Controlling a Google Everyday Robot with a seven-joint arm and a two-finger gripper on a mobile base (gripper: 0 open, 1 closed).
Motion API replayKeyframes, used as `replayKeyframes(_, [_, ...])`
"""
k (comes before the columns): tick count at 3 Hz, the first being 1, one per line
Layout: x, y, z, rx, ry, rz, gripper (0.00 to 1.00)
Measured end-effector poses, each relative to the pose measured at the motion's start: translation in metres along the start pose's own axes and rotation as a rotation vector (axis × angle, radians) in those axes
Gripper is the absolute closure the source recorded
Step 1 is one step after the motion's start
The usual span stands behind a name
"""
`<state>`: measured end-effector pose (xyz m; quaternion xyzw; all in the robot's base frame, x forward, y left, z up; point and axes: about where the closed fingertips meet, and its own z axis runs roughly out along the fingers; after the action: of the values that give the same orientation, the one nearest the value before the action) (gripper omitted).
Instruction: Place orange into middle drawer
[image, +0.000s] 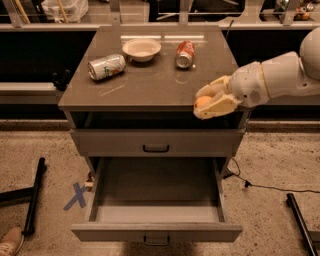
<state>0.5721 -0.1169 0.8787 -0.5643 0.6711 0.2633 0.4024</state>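
The orange (202, 102) is a small round fruit held between the pale fingers of my gripper (209, 101), which is shut on it. The gripper hangs over the front right edge of the cabinet top (150, 85), with the white arm reaching in from the right. The middle drawer (156, 231) is pulled wide open below, grey-brown, with a small dark handle on its front, and its inside looks empty. It lies lower and to the left of the gripper. The uppermost handled drawer (156, 143) above it is closed.
On the cabinet top lie a green-white can (106, 66) on its side, a white bowl (141, 49) and a red can (185, 54). A black stand leg (34, 195) and a blue X floor mark (76, 196) are at the left; a cable (270, 187) runs at the right.
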Motion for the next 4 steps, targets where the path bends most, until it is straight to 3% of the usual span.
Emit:
replayKeyframes(2, [0.100,0.043,0.048,-0.054,0.017,0.069,1.00])
replayKeyframes(3, [0.103,0.045,0.051,-0.051,0.029,0.077,1.00])
replayKeyframes(4, [0.144,0.057,0.068,-0.023,0.038,0.154,1.00])
